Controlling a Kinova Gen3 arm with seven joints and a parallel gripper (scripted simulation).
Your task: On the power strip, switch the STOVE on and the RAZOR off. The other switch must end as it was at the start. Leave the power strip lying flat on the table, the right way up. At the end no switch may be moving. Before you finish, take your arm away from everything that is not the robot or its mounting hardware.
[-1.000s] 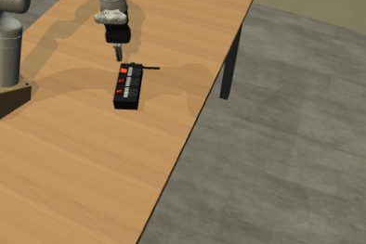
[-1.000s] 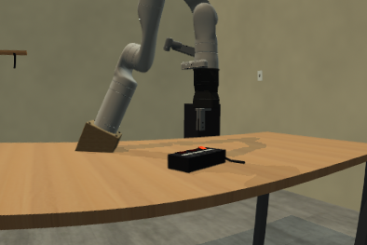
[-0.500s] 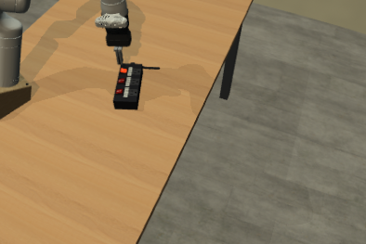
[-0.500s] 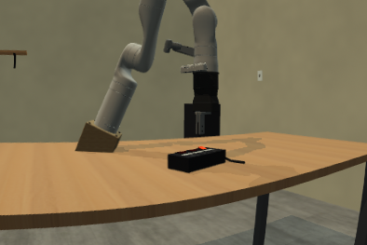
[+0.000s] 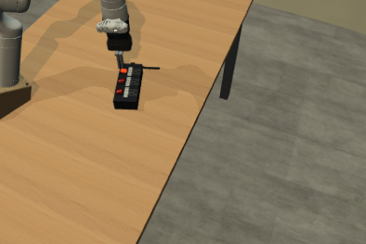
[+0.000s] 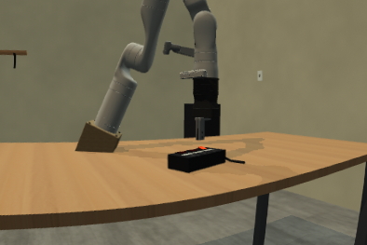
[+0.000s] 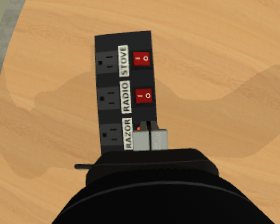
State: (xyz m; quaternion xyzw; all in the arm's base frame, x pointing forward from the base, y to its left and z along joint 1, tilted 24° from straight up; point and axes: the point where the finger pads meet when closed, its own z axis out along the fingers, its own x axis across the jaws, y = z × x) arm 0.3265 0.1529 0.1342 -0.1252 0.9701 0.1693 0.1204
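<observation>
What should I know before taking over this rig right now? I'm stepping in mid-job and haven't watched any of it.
Gripper: shut, holding nothing, fingertips poised over the RAZOR switch at the cord end of the power strip; contact cannot be confirmed.
Power strip: flat on the table, right way up, labels STOVE, RADIO, RAZOR readable.
Done: nothing confirmed. The RAZOR switch glows bright in the top view, so it looks on.
Left: press RAZOR off, switch STOVE on, leave RADIO alone.
</observation>
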